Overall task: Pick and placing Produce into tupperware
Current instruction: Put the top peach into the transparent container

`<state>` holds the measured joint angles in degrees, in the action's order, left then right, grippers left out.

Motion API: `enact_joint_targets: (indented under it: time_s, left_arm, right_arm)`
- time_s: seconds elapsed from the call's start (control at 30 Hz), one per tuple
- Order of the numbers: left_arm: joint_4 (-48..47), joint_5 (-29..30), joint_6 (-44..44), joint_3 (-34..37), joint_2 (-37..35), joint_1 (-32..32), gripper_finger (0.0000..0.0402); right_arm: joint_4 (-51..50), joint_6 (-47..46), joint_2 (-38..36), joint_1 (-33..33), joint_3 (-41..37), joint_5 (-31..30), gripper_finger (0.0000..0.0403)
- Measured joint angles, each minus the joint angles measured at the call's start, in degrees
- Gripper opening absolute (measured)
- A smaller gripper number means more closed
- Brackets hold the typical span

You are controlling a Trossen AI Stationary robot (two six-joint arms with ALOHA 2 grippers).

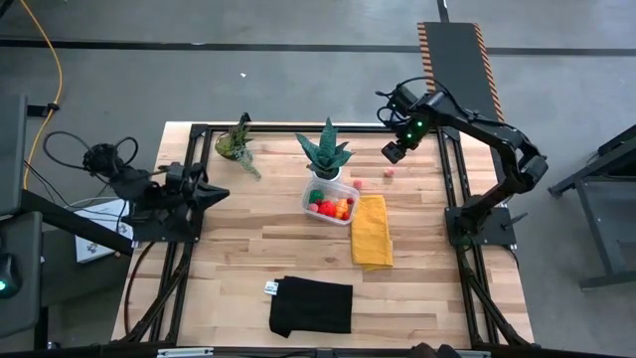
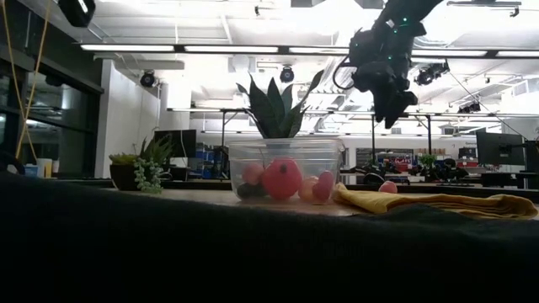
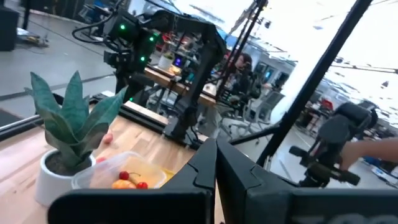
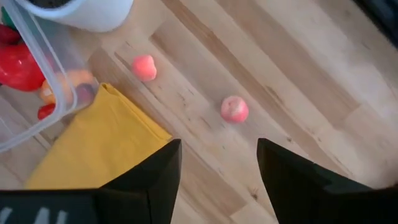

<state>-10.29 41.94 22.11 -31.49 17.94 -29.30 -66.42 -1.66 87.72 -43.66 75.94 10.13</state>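
Right gripper (image 4: 217,165) hovers above 2 pink fruits (image 4: 234,109) on surface (image 1: 437,268), fingers spread, empty. Tupperware (image 1: 329,201) holds red, orange produce (image 1: 326,207). Left gripper (image 1: 211,194) parked at left edge, fingers clenched.

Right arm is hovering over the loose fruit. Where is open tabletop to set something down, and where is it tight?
Bare wood runs between the black cloth and the tupperware, and left of it toward the left gripper. It is crowded around the middle: two pink fruits under the right gripper, the potted plant and the yellow cloth.
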Motion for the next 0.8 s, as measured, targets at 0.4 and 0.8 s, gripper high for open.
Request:
enact_joint_targets:
  time_s: [0.4, 0.8]
  left_arm:
    - [-2.3, -18.7, 2.2, 5.5, -3.4, 18.3, 0.0000]
    - [-7.3, -32.8, 2.0, 5.5, -3.4, 34.2, 0.0000]
  right_arm:
    - [-1.8, -0.8, 3.9, 0.3, 0.0, -1.6, 0.0202]
    - [0.0, 3.5, 10.1, -0.2, 0.0, -4.3, 0.0202]
